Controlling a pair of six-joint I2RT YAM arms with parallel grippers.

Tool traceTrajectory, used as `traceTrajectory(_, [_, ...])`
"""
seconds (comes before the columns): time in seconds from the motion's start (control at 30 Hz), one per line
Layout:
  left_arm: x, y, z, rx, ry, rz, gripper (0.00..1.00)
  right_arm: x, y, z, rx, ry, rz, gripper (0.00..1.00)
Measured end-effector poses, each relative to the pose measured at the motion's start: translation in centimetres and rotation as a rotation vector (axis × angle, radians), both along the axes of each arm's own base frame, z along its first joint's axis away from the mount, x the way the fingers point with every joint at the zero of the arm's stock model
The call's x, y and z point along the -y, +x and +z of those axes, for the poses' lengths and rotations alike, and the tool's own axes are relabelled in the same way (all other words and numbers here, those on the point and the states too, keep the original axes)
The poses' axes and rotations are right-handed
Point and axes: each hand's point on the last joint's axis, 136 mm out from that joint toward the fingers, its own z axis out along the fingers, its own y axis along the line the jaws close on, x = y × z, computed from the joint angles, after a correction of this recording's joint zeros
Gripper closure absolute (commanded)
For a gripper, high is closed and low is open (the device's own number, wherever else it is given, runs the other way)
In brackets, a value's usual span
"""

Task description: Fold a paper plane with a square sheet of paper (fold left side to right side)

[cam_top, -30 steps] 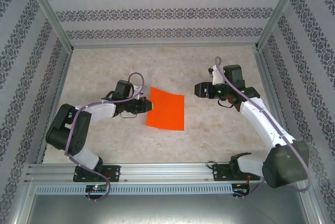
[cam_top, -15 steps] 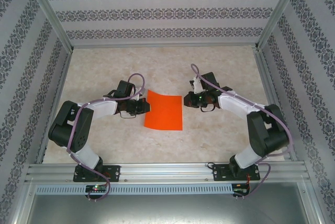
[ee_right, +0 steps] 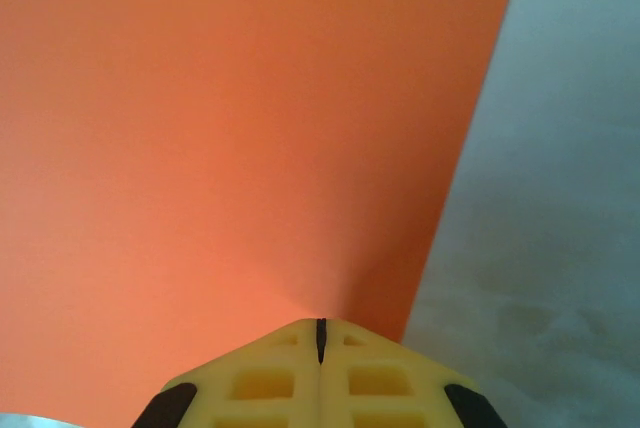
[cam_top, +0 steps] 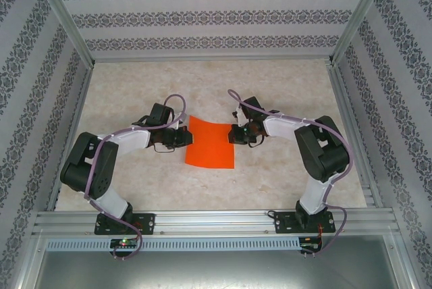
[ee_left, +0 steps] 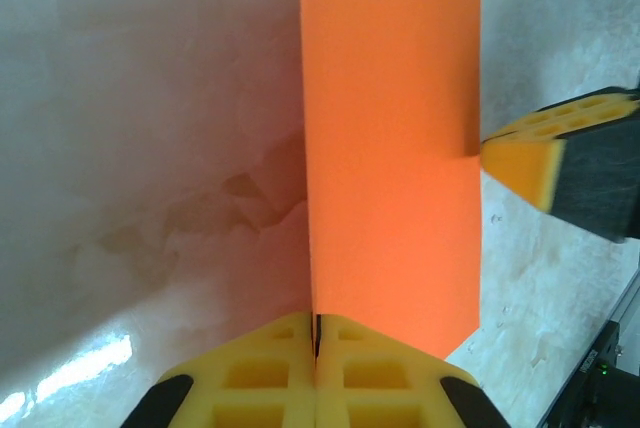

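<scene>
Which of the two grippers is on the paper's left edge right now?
The left gripper, shut on the left edge of the square sheet of paper; the right gripper, also shut, touches the opposite, right edge.

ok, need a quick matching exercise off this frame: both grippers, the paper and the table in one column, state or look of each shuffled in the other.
Things:
1. left gripper
2. right gripper
3. square sheet of paper
4. table

States:
A. bright orange-red, between the two grippers
B. jaws shut on the sheet's right edge
C. pale marbled surface
D. jaws shut on the sheet's left edge

Pairs: 1-D, 2-B, 3-A, 4-C
</scene>
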Motion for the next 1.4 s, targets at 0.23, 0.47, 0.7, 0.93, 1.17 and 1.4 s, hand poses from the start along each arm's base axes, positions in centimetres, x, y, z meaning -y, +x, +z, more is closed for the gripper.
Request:
traceTrajectory(0.23, [0.8, 0.6, 1.9, 0.032, -0.039, -0.015, 0.66, 0.2, 0.0, -0.4, -0.005, -0.019, 0.009, 1.00])
traceTrajectory(0.47, [4.1, 0.3, 4.2, 0.062, -0.097, -0.097, 0.50, 0.2, -0.1, -0.4, -0.003, -0.020, 0.012, 1.00])
traceTrajectory(0.7, [7.6, 0.9, 5.3, 0.091, -0.124, -0.173, 0.47, 0.2, 0.0, -0.4, 0.002, -0.016, 0.012, 1.00])
traceTrajectory(0.93, [8.3, 0.7, 2.2, 0.022, -0.098, -0.188, 0.54, 0.1, 0.2, 1.1, 0.046, 0.009, 0.009, 0.93])
traceTrajectory(1.17, [9.0, 0.9, 2.2, 0.022, -0.099, -0.198, 0.66, 0.7, 1.6, 6.3, 0.167, 0.166, -0.066, 0.68])
traceTrajectory(1.4, [9.1, 1.2, 2.4, 0.031, -0.099, -0.196, 0.75, -0.6, 1.4, 7.0, 0.121, 0.341, -0.101, 0.61])
